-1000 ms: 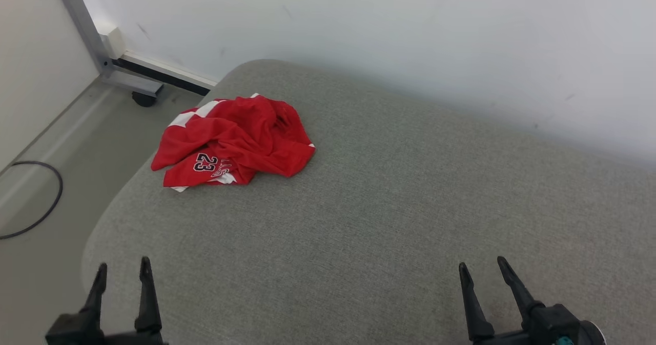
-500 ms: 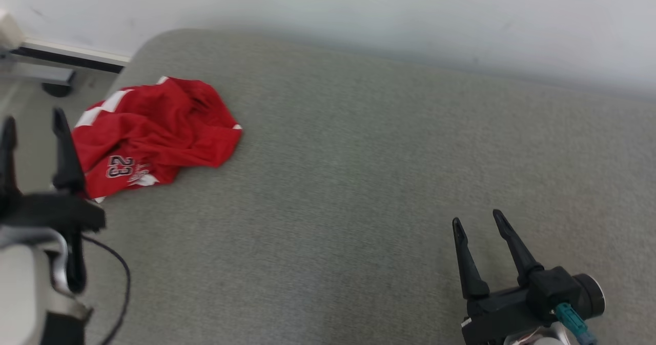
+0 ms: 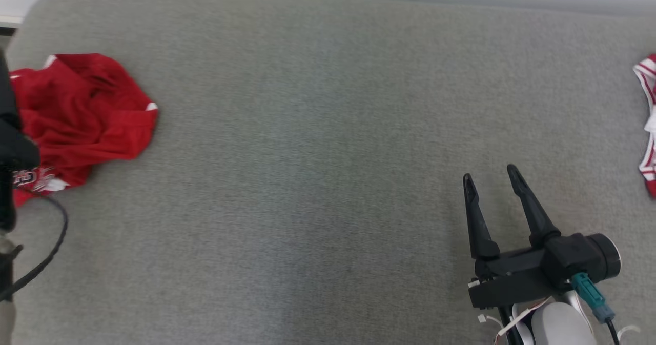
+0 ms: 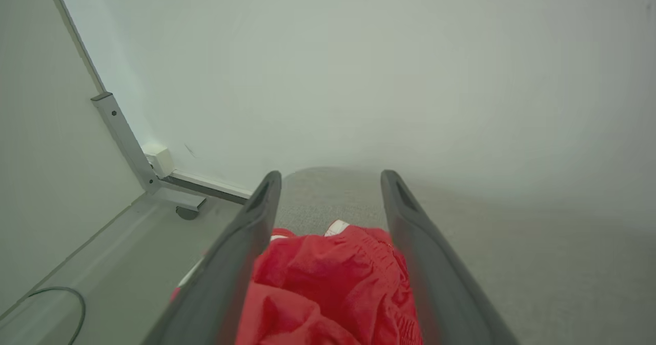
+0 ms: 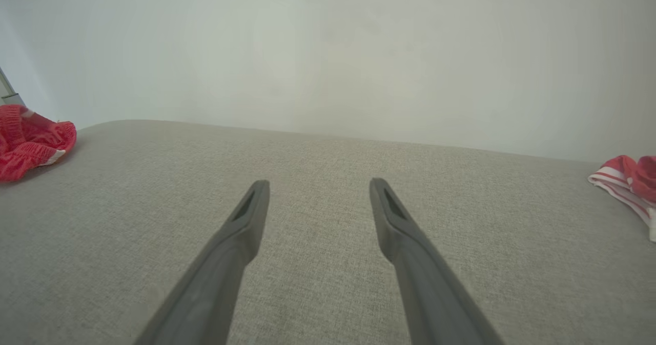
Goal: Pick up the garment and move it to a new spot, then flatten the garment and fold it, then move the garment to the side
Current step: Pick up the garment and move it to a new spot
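The task looks barely begun: the crumpled red jersey with white trim (image 3: 87, 109) lies in a heap at the left end of the grey fabric-covered surface (image 3: 307, 155), not yet lifted, flattened or folded. The left gripper (image 4: 330, 176) hovers close by it, fingers spread and empty. The right gripper (image 3: 490, 173), likewise spread and empty, sits well apart from it. Every step remains.

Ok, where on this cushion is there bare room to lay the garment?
The bare stretch of grey cushion between the crumpled red garment and the right end effector is free. Crowded: far left, where the left end effector hangs over the garment, and far right, by the striped cloth.
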Controlling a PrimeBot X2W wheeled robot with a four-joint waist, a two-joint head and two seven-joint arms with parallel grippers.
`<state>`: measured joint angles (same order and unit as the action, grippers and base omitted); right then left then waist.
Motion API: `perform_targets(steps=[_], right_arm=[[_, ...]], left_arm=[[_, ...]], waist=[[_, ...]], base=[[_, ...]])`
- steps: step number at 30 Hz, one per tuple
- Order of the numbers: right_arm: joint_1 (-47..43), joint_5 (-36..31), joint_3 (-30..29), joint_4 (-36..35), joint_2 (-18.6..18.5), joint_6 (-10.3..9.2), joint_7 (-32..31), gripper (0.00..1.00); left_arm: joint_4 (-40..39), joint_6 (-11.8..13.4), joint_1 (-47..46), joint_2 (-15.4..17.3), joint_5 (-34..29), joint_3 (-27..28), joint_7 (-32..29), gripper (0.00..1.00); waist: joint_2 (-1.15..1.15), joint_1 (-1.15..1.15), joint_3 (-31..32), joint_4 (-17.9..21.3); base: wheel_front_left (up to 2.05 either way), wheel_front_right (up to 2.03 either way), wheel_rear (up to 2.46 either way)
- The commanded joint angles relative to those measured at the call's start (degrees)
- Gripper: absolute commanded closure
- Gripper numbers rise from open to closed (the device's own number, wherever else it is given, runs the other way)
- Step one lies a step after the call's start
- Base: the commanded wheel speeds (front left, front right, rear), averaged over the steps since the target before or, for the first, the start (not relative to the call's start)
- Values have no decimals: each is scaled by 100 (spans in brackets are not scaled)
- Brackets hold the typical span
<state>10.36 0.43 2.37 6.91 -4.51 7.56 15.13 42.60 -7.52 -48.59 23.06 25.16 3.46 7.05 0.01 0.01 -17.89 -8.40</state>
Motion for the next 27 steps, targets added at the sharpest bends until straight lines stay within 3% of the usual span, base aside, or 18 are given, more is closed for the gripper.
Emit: perform_targets(steps=[1,10,21,27], right_arm=[[84,-18,31,-36,15,-12,-2,0],[137,-50,-31,-74,-5,-12,-2,0],[208,-44,-37,-57,-33,-12,-2,0],[202,-50,-37,-45,-18,-12,-2,0]], left_arm=[[174,13,-106,139,138,-39,-91,0],[908,12,-236,482,518,-702,-798,0],[1789,13,-360,762,1174,-1447,-2606,0],[2066,19,-524,793,1159,-1499,-2737,0]], waist=[[-1,-1,-355,375],[-1,-1,-445,500],[-1,-1,-504,605],[-1,-1,-493,661]], base=[[0,0,0],[0,0,0],[0,0,0],[0,0,0]])
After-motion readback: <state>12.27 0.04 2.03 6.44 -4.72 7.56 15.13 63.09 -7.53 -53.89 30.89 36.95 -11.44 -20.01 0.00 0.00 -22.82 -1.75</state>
